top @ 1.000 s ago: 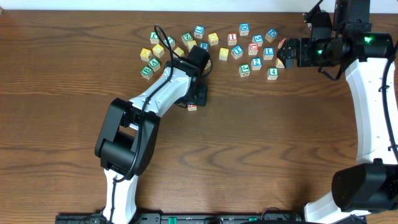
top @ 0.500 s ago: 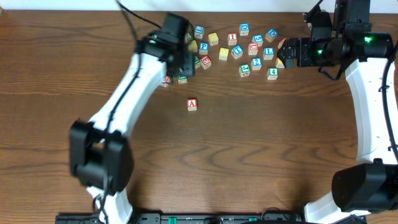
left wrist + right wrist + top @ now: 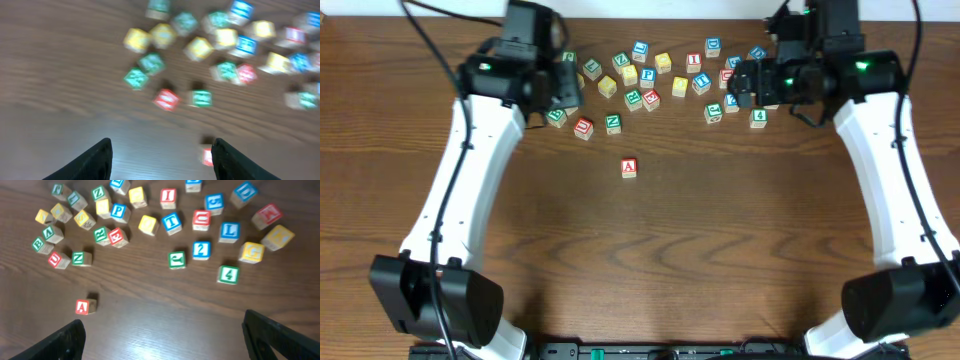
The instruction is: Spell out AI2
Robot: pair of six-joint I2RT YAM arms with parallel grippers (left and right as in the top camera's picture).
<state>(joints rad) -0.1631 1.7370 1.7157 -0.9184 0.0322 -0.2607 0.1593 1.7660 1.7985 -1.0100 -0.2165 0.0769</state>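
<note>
A red A block (image 3: 629, 168) stands alone on the wooden table, in front of the scattered letter blocks; it also shows in the right wrist view (image 3: 82, 306) and, blurred, in the left wrist view (image 3: 206, 156). A red I block (image 3: 168, 197) and a blue 2 block (image 3: 201, 250) lie among the scattered blocks. My left gripper (image 3: 162, 165) is open and empty, held above the table at the back left (image 3: 563, 92). My right gripper (image 3: 162, 330) is open and empty, hovering over the right side of the blocks (image 3: 742, 85).
Several coloured letter and number blocks lie spread along the back of the table (image 3: 650, 75), among them a green 4 (image 3: 227, 274), a blue L (image 3: 229, 231) and a green Z (image 3: 79, 258). The table's far edge runs just behind them.
The left arm has let go of the A block and swung up and to the back left. The right arm has moved left, over the right side of the blocks.
</note>
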